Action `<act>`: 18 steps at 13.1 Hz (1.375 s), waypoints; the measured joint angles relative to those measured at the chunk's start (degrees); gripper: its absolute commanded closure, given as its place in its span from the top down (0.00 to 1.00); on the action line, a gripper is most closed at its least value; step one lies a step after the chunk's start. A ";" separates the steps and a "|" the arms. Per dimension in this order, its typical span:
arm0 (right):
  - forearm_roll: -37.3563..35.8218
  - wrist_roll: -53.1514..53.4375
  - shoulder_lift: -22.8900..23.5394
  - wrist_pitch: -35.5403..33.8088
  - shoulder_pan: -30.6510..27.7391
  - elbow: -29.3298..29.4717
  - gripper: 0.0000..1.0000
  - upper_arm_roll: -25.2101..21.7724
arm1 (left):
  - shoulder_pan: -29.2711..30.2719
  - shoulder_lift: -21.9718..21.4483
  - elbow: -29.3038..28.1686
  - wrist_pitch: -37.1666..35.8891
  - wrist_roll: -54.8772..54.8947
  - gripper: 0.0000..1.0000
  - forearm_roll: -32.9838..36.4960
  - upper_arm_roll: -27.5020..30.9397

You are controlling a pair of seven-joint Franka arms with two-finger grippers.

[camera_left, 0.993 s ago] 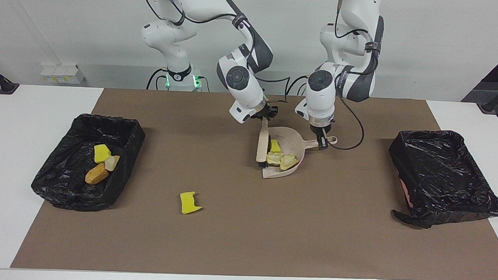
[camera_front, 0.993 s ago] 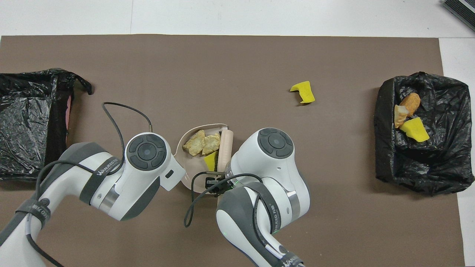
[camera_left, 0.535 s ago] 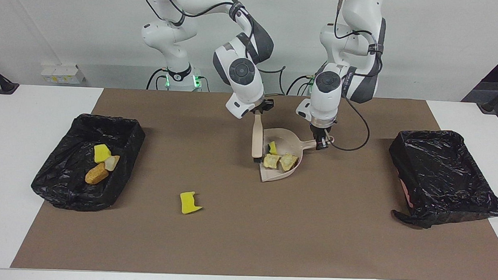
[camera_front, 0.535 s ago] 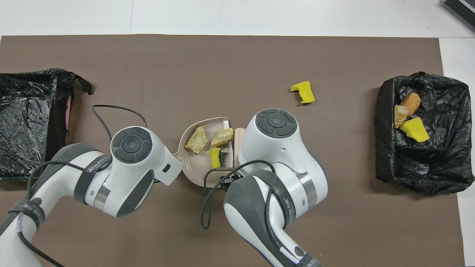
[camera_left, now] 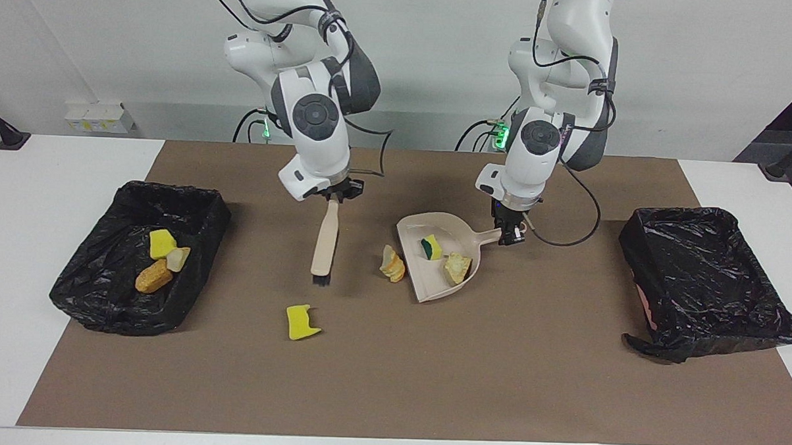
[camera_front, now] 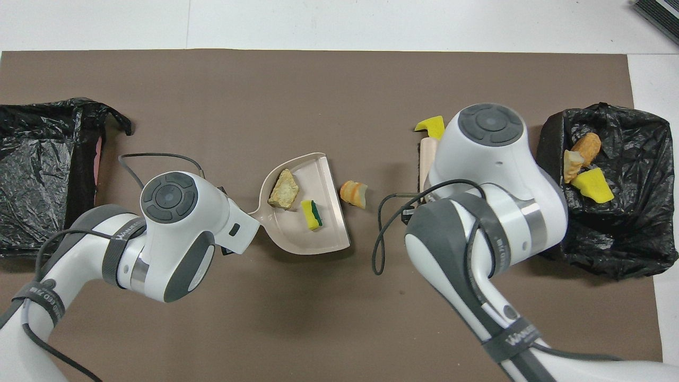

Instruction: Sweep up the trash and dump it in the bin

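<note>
White walls and a white table carrying a brown mat (camera_left: 496,384) frame the scene. My right gripper (camera_left: 336,195), over the mat's middle, is clenched on the beige plastic brush with black bristles (camera_left: 324,243), which hangs bristles-down above the mat. My left gripper (camera_left: 509,228) is clenched on the handle of the beige plastic dustpan (camera_left: 433,280), its mouth turned toward the right arm's end.

In the pan lie a yellow-and-green sponge piece (camera_left: 431,247) and a pale beige stone-like lump (camera_left: 457,267). An orange-brown bread-like lump (camera_left: 392,264) lies on the mat just beside the pan's open lip. A bright yellow sponge chunk (camera_left: 302,322) lies farther from the robots, near the bristles. Three more chunks (camera_left: 161,257) rest in the black-bagged bin (camera_left: 77,290) at the right arm's end; the other black-lined bin (camera_left: 703,279) shows none.

Risks, as I judge them: tilting the pan toward its open lip would spill the two pieces; a fast stroke could flick the light sponge off the mat.

Legible writing: "WANJEEGO" on my left arm's strap (camera_front: 123,240), in the overhead view.
</note>
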 measured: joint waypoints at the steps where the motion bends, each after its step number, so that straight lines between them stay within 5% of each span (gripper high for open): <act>1: -2.18 -3.84 0.60 0.04 -2.30 0.26 0.00 -0.02 | -0.01 0.00 0.10 -0.13 -0.58 0.00 -0.08 -0.02; 5: -8.32 -15.63 5.76 0.43 -9.01 5.15 0.00 -0.11 | -0.22 0.07 3.07 -5.54 -4.39 0.00 0.77 -0.09; 12: -21.22 -22.69 19.51 -0.39 -7.56 16.37 0.00 1.16 | -2.75 0.38 6.56 -15.42 -9.83 0.00 9.92 -0.51; 18: -14.87 -20.64 19.93 -3.57 -3.73 16.28 0.00 2.51 | -3.53 0.60 6.91 -15.92 -11.44 0.00 10.73 -0.49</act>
